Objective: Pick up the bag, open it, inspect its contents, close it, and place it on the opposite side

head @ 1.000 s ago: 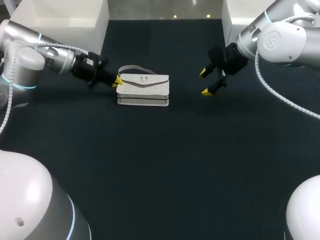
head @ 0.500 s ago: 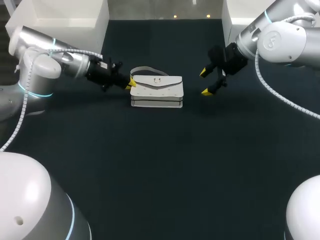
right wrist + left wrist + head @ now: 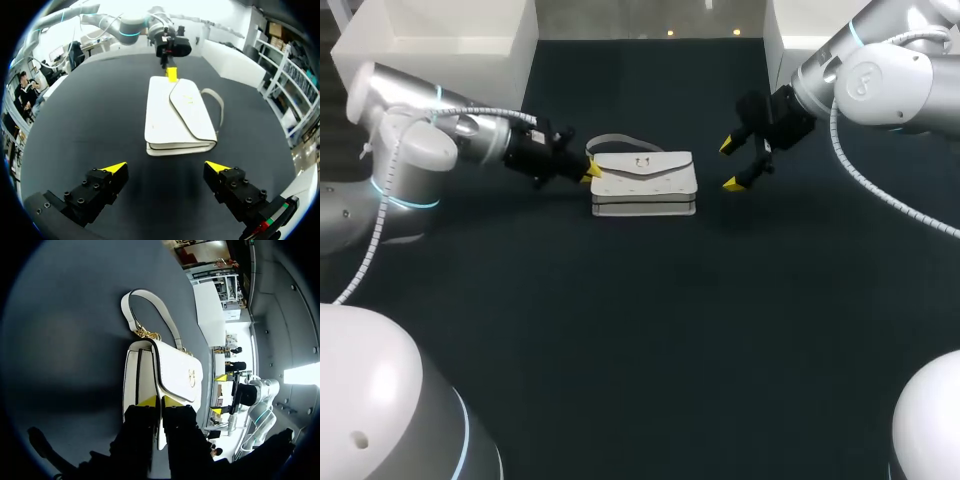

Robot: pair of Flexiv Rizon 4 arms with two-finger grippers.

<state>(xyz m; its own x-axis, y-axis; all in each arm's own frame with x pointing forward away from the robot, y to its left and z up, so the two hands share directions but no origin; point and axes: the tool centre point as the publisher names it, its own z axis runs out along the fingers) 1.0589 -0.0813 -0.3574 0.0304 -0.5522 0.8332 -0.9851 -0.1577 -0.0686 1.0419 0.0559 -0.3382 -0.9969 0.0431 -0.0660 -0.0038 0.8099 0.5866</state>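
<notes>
The dark table [image 3: 640, 330] spreads under both my arms. My left arm [image 3: 430, 140] comes in from nine o'clock, my right arm [image 3: 870, 80] from two o'clock. The white handbag [image 3: 645, 182] lies flat with its flap shut, toward twelve o'clock from the table's middle. My left claw [image 3: 590, 172] is clamped on the handbag's nine o'clock end. My right claw [image 3: 732, 165] hangs at the handbag's three o'clock, near but apart, with its fingers spread wide. The strap [image 3: 610, 138] loops out toward eleven o'clock.

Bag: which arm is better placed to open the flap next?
Probably right: the right gripper hangs open and free facing the bag, while the left gripper is shut on the bag's far end.
</notes>
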